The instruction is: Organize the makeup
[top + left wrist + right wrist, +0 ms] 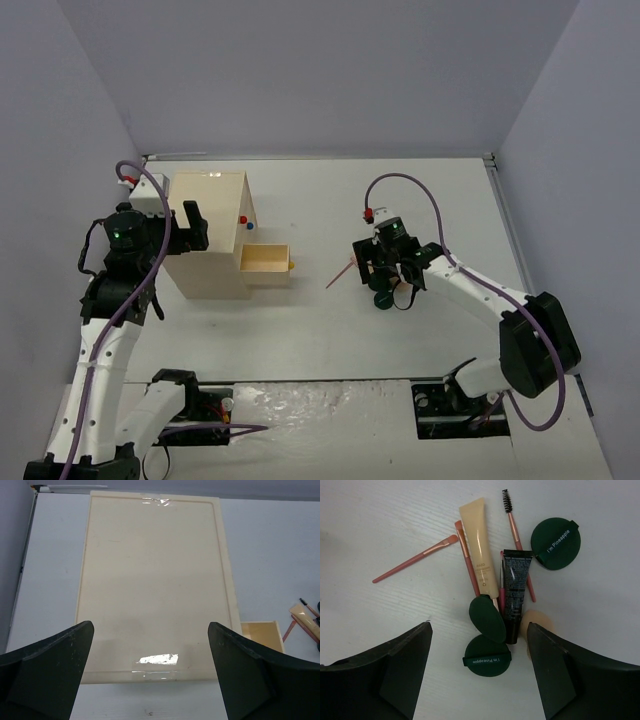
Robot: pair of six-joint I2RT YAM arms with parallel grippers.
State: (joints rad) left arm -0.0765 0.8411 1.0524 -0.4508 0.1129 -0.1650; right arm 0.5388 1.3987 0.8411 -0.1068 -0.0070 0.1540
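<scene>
Right wrist view: right tool (479, 630) spread wide, grasping nothing, poised above clustered makeup (512, 580), with tubes, pink brushes (415, 560) and dark green compacts (555, 543) lying right of tabletop (330, 200) centre. Left tool (150, 627) likewise released, over cream box (155, 580) near left edge.

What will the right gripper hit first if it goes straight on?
Probably the two green puffs lying midway between the open fingers of the right gripper; the black tube sits just beside them. Depth is unclear.
</scene>
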